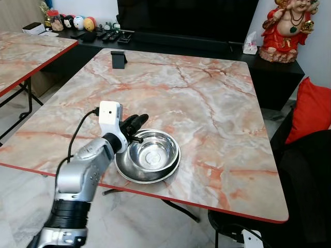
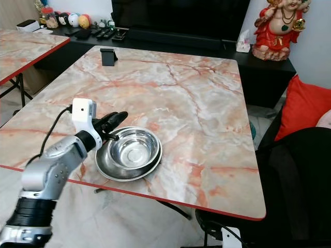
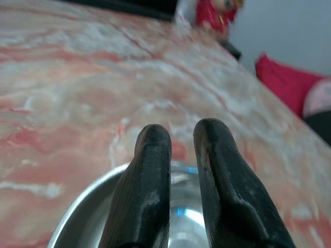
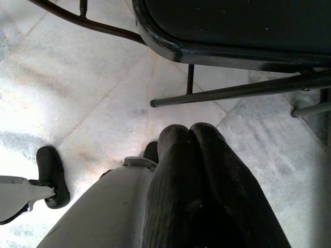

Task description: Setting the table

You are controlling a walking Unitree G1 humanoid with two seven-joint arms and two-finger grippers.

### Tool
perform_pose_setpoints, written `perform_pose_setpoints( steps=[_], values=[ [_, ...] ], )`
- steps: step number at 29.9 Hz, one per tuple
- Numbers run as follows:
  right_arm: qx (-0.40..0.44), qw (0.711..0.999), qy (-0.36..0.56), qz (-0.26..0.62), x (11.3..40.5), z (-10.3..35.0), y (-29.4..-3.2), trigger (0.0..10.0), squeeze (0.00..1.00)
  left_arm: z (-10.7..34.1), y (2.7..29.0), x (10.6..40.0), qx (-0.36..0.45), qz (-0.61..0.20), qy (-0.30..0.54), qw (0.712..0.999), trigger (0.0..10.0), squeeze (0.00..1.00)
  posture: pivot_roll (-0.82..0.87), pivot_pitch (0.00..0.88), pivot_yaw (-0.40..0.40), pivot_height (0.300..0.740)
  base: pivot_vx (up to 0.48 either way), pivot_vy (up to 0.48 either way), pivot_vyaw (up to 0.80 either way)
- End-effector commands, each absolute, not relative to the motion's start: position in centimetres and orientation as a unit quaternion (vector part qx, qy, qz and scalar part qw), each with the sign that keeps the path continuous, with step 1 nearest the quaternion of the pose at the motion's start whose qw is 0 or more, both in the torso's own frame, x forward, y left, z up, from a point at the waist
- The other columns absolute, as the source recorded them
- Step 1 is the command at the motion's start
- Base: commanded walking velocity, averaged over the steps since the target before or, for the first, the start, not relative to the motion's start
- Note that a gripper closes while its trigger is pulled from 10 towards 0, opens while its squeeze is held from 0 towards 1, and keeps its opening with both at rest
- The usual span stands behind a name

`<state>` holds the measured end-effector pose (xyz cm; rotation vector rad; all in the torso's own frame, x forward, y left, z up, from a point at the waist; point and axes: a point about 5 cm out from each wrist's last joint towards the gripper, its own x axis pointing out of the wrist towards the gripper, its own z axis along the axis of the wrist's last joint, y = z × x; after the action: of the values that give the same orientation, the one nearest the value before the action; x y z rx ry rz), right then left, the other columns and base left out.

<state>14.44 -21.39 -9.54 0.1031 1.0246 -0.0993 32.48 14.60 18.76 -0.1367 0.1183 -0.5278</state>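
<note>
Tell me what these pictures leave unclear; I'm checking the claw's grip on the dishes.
- Left claw above the steel bowl: in the eye views its fingers cover the near rim; they do not pinch it.
- Plate under the bowl: mostly covered.
- Left wrist view: bowl cut off by the edge, table blurred.
- Right claw hangs idle above the floor.

1. The left gripper is above the bowl and hides part of its left rim in the eye views; its fingers do not pinch the rim.
2. The plate shows as a crescent under the bowl; the rest is hidden.
3. In the left wrist view the bowl is cut off by the edge, and the far counter is blurred.
4. The statue at far right loses its head to the frame's edge.
5. The small items on the far-left shelf are too small to identify.
6. The second counter at left is cut off.
7. The right gripper hangs by the floor, its fingers pressed together; the chair above is only partly in frame.
</note>
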Motion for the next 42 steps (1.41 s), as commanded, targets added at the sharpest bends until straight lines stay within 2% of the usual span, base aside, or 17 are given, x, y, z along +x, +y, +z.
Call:
perform_pose_setpoints(
  steps=[1,4,7,14,20,26,42],
  values=[
    [0.049,0.867,0.494,-0.047,14.4,-9.6,-21.4,10.0,0.0,19.3,15.0,32.5,-0.048,-0.277,0.077,0.956,10.0,0.0,0.04,0.012,-0.028,0.74,0.0,0.0,0.0],
    [0.048,0.866,0.496,-0.045,14.4,-9.6,-21.4,10.0,0.0,18.7,16.2,32.7,-0.045,-0.26,0.114,0.958,10.0,0.0,0.04,0.012,-0.028,0.74,0.0,0.0,0.0],
    [0.047,0.866,0.497,-0.043,14.4,-9.6,-21.4,10.0,0.0,18.4,16.4,32.5,-0.052,-0.27,0.132,0.952,10.0,0.0,0.04,0.015,-0.029,0.74,0.0,0.0,0.0],
    [0.047,0.864,0.5,-0.042,14.3,-9.6,-21.5,10.0,0.0,17.8,15.1,31.1,-0.113,-0.334,0.166,0.921,10.0,0.0,0.04,0.016,-0.031,0.74,0.0,0.0,0.0],
    [0.046,0.863,0.502,-0.04,14.3,-9.6,-21.5,10.0,0.0,17.2,14.7,30.5,-0.1,-0.358,0.187,0.909,10.0,0.0,0.04,0.017,-0.026,0.74,0.0,0.0,0.0],
    [0.047,0.862,0.504,-0.04,14.3,-9.6,-21.4,10.0,0.0,16.1,14.9,30.5,-0.054,-0.342,0.221,0.912,10.0,0.0,0.04,0.013,-0.023,0.74,0.0,0.0,0.0],
    [0.047,0.861,0.504,-0.039,14.2,-9.7,-21.3,10.0,0.0,14.9,14.7,30.9,-0.034,-0.316,0.233,0.919,10.0,0.0,0.04,0.0,-0.022,0.74,0.0,0.0,0.0]
  ],
)
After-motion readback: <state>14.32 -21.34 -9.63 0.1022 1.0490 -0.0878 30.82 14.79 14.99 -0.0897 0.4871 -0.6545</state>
